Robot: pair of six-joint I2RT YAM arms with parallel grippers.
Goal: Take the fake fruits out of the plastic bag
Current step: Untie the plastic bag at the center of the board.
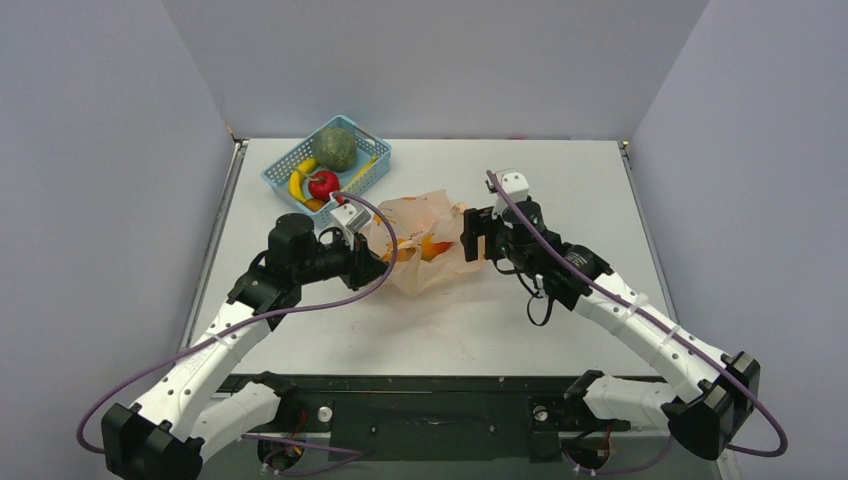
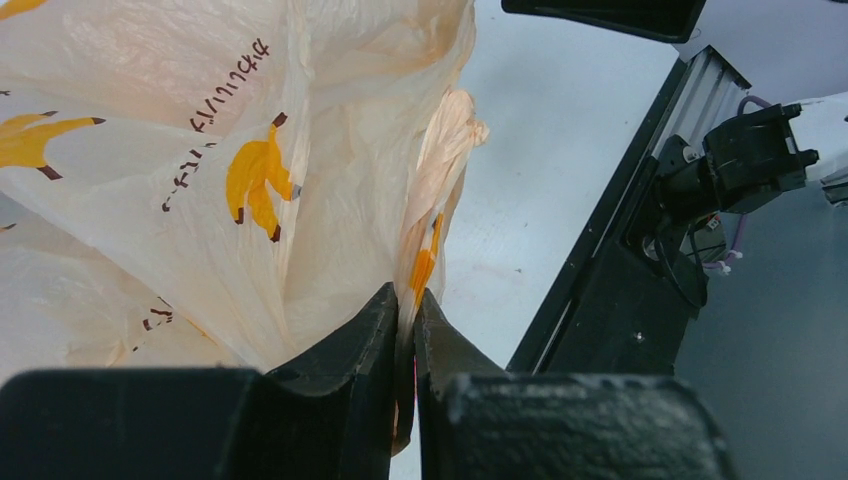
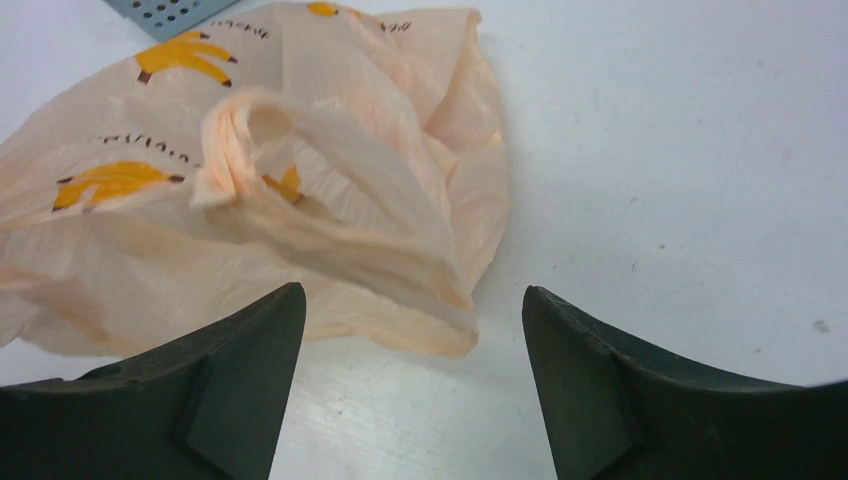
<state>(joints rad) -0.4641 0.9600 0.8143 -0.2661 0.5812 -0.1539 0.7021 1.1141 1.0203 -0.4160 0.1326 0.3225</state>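
Since the bag needs holding down before anything gets fished out, my left claw is clenched on a fold of its thin film. My right claw hangs wide, gripping nothing, just beside the loop handle on the opposite side, probably to pull the mouth apart. Count: one bag mid-table, two claws, and the fruits inside show as maybe two orange blobs, can't count properly.
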